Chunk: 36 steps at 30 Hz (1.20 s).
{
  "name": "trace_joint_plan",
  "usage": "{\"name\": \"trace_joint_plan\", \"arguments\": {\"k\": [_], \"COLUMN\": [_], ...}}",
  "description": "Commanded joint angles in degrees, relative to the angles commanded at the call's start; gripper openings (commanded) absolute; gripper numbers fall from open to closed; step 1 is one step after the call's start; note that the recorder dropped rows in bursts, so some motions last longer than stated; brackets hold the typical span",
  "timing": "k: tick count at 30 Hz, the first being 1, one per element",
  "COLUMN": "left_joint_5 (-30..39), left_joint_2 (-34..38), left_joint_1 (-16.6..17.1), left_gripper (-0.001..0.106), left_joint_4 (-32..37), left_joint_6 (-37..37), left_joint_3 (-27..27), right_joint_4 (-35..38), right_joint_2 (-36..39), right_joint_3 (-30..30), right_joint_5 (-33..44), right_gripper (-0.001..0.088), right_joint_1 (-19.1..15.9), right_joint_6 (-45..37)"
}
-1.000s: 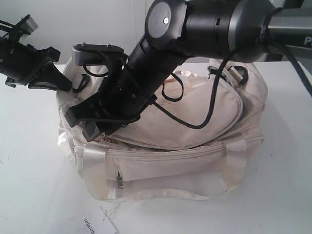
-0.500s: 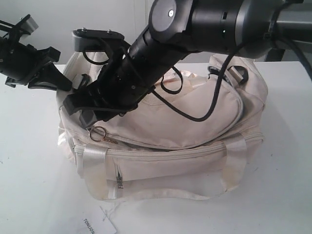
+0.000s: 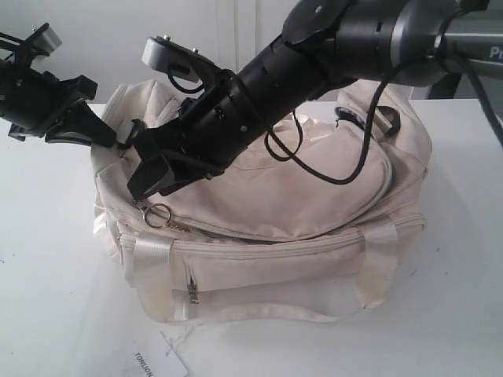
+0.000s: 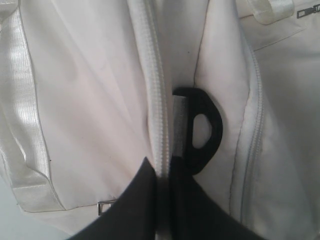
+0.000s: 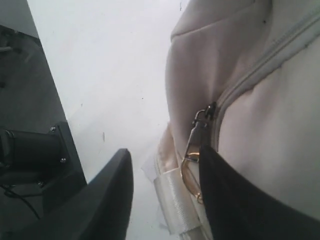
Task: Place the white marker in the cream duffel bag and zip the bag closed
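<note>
The right gripper [image 3: 155, 177] has been raised, jaws apart, off the gold pull [image 3: 159, 214]. The cream duffel bag [image 3: 314, 196] is pinched by the left gripper [image 3: 100, 132].

Readable print: one tag, one cut-off letter

The white paper tag [image 3: 163, 363] on the table [image 3: 47, 298] in front of the cream duffel bag [image 3: 314, 188] carries black capitals, roughly "TONIJON", with the last letters unsure. The grey link of the right arm [image 3: 471, 47] shows a white "P" cut off at the picture's edge. A small dark label [image 4: 306, 12] on the bag has light letters too small to read.
</note>
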Motion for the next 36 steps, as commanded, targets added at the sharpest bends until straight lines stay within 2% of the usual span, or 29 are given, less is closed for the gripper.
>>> {"name": "trace_joint_plan", "arguments": {"k": [8,15,27,32,34,36], "left_joint_5": [0.0,0.0,0.0,0.0,0.0,0.0], "left_joint_2": [0.0,0.0,0.0,0.0,0.0,0.0], "left_joint_1": [0.0,0.0,0.0,0.0,0.0,0.0], "left_gripper": [0.000,0.000,0.000,0.000,0.000,0.000], "left_joint_4": [0.0,0.0,0.0,0.0,0.0,0.0], "left_joint_6": [0.0,0.0,0.0,0.0,0.0,0.0], "left_joint_3": [0.0,0.0,0.0,0.0,0.0,0.0], "right_joint_4": [0.9,0.3,-0.6,-4.9,-6.9,-6.9], "right_joint_2": [1.1,2.5,4.4,4.8,4.8,4.6], "right_joint_3": [0.0,0.1,0.1,0.1,0.1,0.1], "right_joint_5": [-3.2,1.1,2.1,2.2,2.3,2.3], "right_gripper": [0.0410,0.0410,0.0410,0.0410,0.0363,0.0262], "right_joint_1": [0.0,0.0,0.0,0.0,0.0,0.0], "right_joint_6": [-3.9,-3.9,-3.9,-1.6,0.3,1.1]}}
